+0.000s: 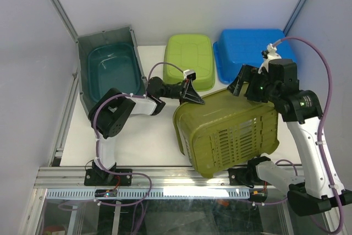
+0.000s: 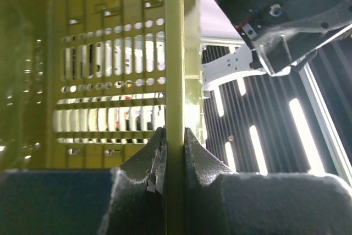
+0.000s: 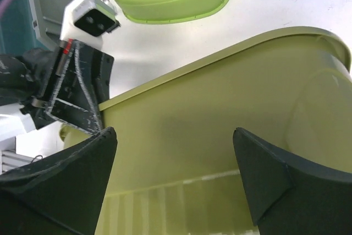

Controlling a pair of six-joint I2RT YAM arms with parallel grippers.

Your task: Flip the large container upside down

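The large olive container [image 1: 231, 130] is tipped onto its side at the near right of the table [image 1: 137, 141], with its opening turned toward the left arm and one slotted wall facing upward. It is judged to be a light, thin-walled plastic moulding, stiff along the rim [image 2: 175, 53] but flexible and smooth across the slotted panels. It is therefore best taken by the rim, where a pinch is least likely to slide. The jaws of the left gripper [image 1: 192, 96] are closed on that rim, one finger inside and one outside. The jaws of the right gripper [image 3: 173, 136] are spread wide above the upper wall, and nothing is held between them. The pinch on the rim is seen most closely in the left wrist view, and the empty right-hand gap in the right wrist view. The overall tilt is given only by the top view, where a teal tub [image 1: 110, 70], a lime tub [image 1: 190, 61] and a blue tub [image 1: 253, 53] are seen beyond the container.
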